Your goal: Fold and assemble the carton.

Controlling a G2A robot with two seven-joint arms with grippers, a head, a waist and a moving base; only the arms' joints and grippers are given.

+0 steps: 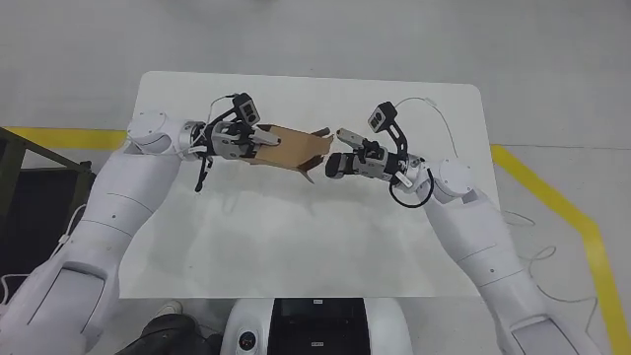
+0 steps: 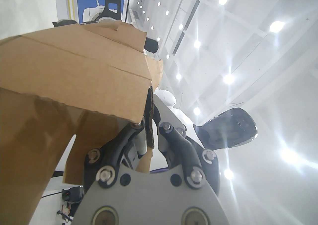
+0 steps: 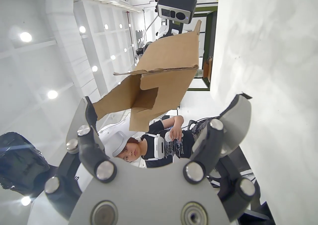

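As left gripper [image 1: 266, 142] clamps it, carton [image 1: 294, 148] hangs midair.

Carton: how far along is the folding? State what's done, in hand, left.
Done: carton picked up, partly opened, flaps loose. In hand: left gripper clamps one edge; right gripper is open near the other end. Left: squaring it and closing the flaps.

Carton [image 2: 74, 67] cut off at edge, far side hidden

White rectangular desk [image 1: 296, 247], rounded corners, bare white top. Stands on light grey floor [image 1: 394, 20]; yellow tape line [image 1: 547, 189] on floor beside desk.
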